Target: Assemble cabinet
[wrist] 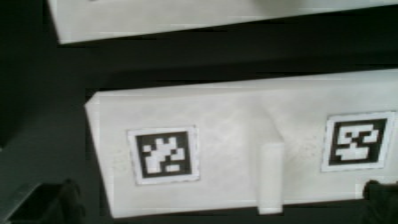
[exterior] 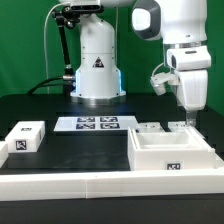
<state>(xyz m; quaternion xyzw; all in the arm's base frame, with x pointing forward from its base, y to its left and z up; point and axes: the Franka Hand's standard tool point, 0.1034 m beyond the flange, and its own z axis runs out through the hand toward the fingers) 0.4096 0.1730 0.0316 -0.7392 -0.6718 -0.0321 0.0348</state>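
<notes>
Your end effector (exterior: 186, 120) hangs with jaws spread wide, holding nothing, over the rear corner of the cabinet (exterior: 170, 152) on the exterior view's right. In the wrist view its dark fingertips (wrist: 59, 196) flank a white tagged panel (wrist: 214, 130) with a raised rib. The cabinet rests on the black surface (exterior: 60, 145). The marker board (exterior: 98, 123) lies beside it, and a small white block (exterior: 25, 138) well apart.

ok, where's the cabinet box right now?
In the exterior view the cabinet sits near the front on the exterior view's right, just past the marker board, with the claw over its far edge.
</notes>
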